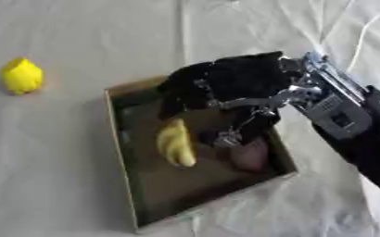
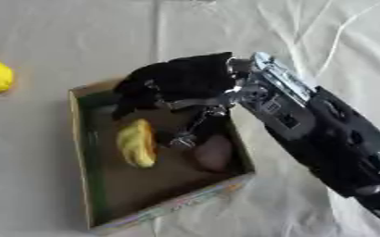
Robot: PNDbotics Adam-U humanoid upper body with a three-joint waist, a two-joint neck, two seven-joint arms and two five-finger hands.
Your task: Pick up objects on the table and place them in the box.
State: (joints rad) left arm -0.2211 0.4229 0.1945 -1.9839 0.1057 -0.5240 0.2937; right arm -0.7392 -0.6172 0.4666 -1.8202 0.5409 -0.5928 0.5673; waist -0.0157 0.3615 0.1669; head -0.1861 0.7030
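Bun in box, lemon left

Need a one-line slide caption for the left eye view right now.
Right hand over the box, which holds a small baked bun and a pinkish object; lemon waits on the table.

Box: you have one, open, on the table.
Baked bun: one, in the box.
Yellow fruit: one, a lemon out on the table.
Pinkish rounded thing: one, in the box.
Hand: you see one, the right.
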